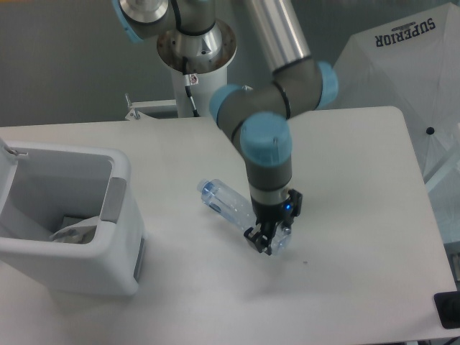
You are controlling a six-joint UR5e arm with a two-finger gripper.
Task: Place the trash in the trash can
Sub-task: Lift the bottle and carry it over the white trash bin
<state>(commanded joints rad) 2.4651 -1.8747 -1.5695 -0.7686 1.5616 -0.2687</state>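
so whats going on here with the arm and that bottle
The robot arm's gripper has closed around the base end of the clear plastic bottle and appears to be raising it off the table, cap end pointing up and left. The white trash can sits open at the left, with crumpled whitish material already inside. The bottle has not reached the can yet; it looks like the next step is carrying it over there.

A white table (345,187) bears the white trash can (68,223) at its left edge and a clear bottle (226,205) near the middle.
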